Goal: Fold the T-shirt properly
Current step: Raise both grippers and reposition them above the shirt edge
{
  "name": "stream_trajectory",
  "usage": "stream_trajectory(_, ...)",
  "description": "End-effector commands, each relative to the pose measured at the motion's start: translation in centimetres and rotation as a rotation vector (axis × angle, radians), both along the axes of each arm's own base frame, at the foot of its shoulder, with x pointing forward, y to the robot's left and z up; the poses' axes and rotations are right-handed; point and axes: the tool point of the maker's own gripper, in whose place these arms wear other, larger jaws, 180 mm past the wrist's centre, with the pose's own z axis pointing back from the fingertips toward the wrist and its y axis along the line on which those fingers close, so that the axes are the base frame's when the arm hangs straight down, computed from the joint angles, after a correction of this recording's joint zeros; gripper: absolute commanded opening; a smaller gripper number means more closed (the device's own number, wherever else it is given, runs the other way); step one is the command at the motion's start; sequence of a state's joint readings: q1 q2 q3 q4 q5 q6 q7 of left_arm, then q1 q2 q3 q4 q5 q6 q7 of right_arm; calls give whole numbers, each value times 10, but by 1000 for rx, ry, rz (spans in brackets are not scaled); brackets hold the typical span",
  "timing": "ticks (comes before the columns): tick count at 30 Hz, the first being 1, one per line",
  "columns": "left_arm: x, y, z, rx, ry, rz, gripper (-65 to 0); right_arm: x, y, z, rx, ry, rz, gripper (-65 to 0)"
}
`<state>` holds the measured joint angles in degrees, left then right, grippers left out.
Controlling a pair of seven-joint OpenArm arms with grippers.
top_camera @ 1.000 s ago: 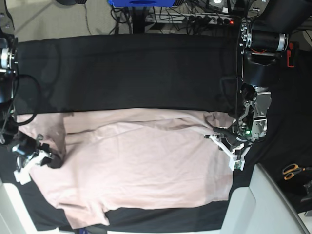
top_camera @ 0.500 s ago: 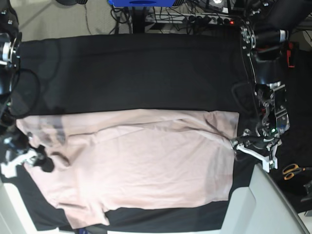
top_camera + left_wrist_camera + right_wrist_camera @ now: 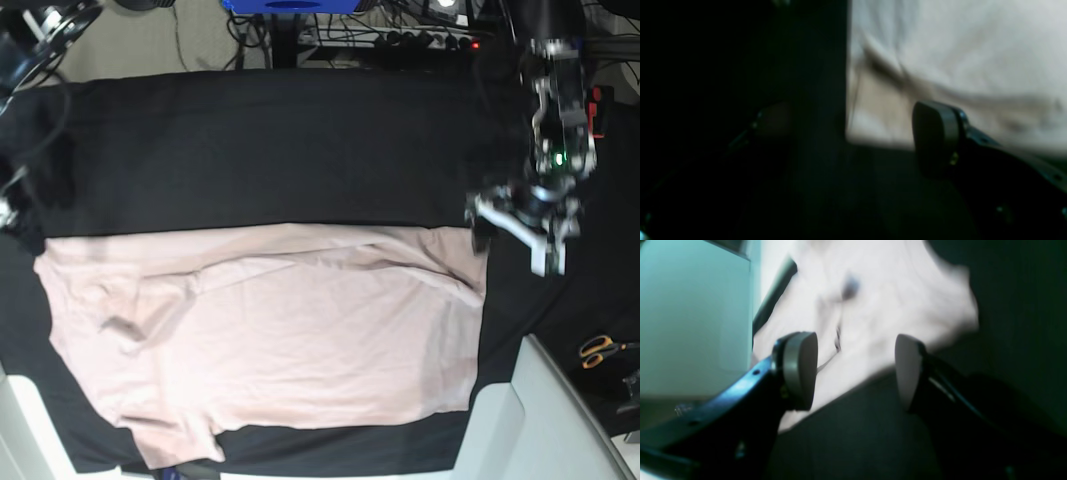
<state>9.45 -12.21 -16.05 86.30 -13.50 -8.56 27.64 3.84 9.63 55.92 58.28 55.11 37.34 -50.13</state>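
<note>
Both wrist views blurred, T-shirt [image 3: 270, 340] incl.

A black cloth [image 3: 280, 140] is covering the table, orange-handled scissors [image 3: 600, 350] are lying near its right edge, and cables [image 3: 400, 35] are trailing behind.

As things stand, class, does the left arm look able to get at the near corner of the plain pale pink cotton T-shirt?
Probably yes. The left gripper hangs open beside the pale pink cotton T-shirt, its corner next to the fingers, and only black cloth table cover lies between.
</note>
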Motion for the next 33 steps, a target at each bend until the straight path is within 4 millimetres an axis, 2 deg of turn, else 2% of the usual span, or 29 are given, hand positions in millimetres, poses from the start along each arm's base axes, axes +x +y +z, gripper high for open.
stream_trajectory(1, 3, 3, 10, -8, -42, 9, -112, 8, -16, 12, -5, -40, -52, -300)
stream_trajectory(6, -29, -18, -22, -252, 12, 81, -112, 3, -12, -24, 122, 20, -134, -302)
stream_trajectory(10, -49, -21, -48, -406, 69, 164, -112, 1, -16, -50, 201, 97, -217, -302)
stream_trajectory(14, -58, -17, -62, -417, 106, 191, -112, 13, -17, -56, 192, 117, -247, -302)
stream_trajectory(19, -59, -17, -63, -419, 110, 194, -112, 46, -12, -46, 141, 112, -212, -302)
stream_trajectory(21, -58, -17, -63, -421, 109, 194, -112, 54, -7, -49, 152, 121, -213, -302)
stream_trajectory(25, -60, -16, -64, -418, 111, 196, -112, 68, -9, -48, 156, 112, -233, -302)
stream_trajectory(28, -61, -15, -65, -419, 116, 198, -112, 68, -9, -52, 170, 124, -238, -302)
stream_trajectory(29, -61, -15, -65, -417, 115, 197, -112, 65, -14, -53, 174, 133, -253, -302)
stream_trajectory(33, -61, -15, -65, -418, 114, 197, -112, 47, -15, -65, 182, 195, -243, -302)
